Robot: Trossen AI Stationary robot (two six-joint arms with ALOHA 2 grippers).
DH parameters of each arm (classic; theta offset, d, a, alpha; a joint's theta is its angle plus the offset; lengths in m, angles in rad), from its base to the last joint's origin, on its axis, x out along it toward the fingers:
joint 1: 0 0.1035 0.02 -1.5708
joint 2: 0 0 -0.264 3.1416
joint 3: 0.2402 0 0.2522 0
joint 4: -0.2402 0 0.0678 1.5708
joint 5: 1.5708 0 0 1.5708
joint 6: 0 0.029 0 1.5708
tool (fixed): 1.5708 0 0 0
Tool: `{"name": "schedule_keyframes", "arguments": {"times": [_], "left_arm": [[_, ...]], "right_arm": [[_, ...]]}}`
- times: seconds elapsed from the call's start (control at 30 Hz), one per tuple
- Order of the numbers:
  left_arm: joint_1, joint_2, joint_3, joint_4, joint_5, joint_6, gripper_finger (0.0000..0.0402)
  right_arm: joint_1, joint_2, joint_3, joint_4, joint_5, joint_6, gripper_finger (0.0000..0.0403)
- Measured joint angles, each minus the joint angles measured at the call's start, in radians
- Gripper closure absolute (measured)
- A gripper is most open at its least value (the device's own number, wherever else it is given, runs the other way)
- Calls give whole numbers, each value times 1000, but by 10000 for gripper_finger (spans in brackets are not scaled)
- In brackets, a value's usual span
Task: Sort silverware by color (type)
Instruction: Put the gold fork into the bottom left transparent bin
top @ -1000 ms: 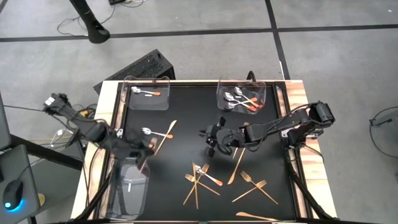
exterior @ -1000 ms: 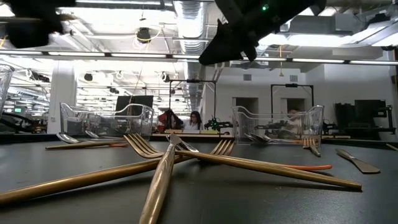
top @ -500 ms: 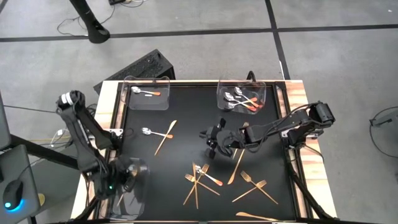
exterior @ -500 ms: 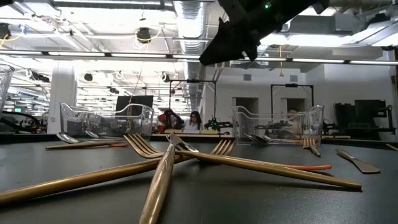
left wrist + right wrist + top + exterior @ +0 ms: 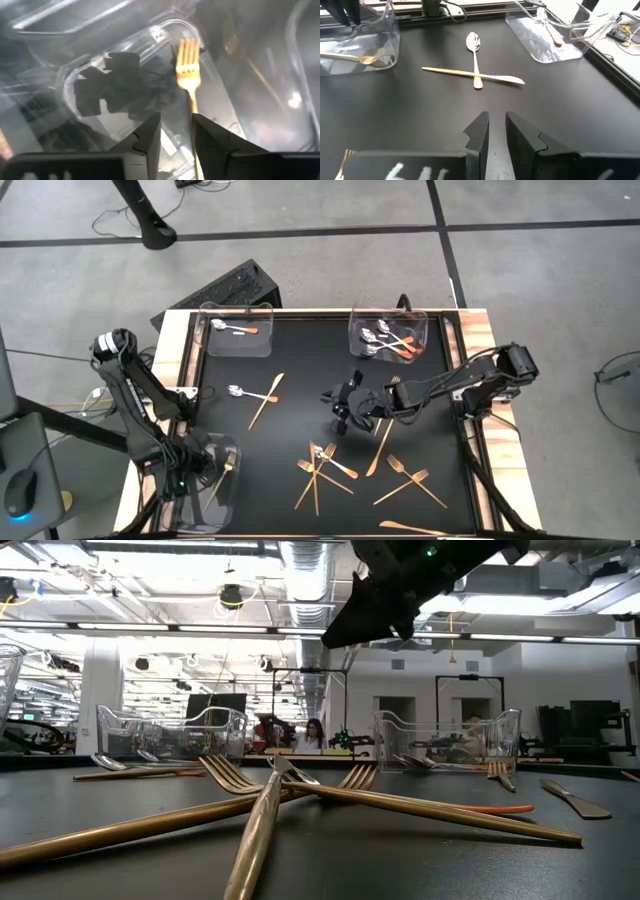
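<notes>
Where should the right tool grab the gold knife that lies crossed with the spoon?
Grip the gold knife on its slim handle end, clear of the crossing with the spoon, coming straight down with the fingers across its width. It lies flat on the black mat, so only a top pinch fits.

Grey floor all around the table, crossed by dark seam lines. A dark stand leg sits by the far left corner, loose cables beside it. A large black box lies just off the far edge. Looking level across, a wide white hall: ceiling ducts, strip lights, a white column. Two people sit far back among dark monitors.
</notes>
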Motion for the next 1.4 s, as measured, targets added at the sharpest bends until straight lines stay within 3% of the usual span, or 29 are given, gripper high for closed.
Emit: {"name": "schedule_keyframes", "arguments": {"times": [0.17,0.3,0.43,0.57,0.73,1.0,1.17,1.4], "left_arm": [[0,-14,24,-35,8,-7,279],[0,-17,125,-181,-11,-7,276],[10,-18,219,-334,-142,39,275],[78,-18,236,-347,-274,173,275],[214,-16,189,-206,-369,404,276],[410,-16,91,229,-455,921,276],[510,-15,39,418,-495,1114,276],[596,-15,33,437,-600,1204,275]], "right_arm": [[31,-9,-1,-5,-1,-2,315],[64,-44,-1,-35,9,-17,315],[91,-113,-1,-143,11,-18,315],[117,-183,-1,-314,32,55,315],[150,-242,-1,-567,39,196,315],[185,-250,-11,-1015,33,594,315],[156,-240,-96,-1142,34,781,315],[70,-239,-285,-1113,-44,925,315]]}}
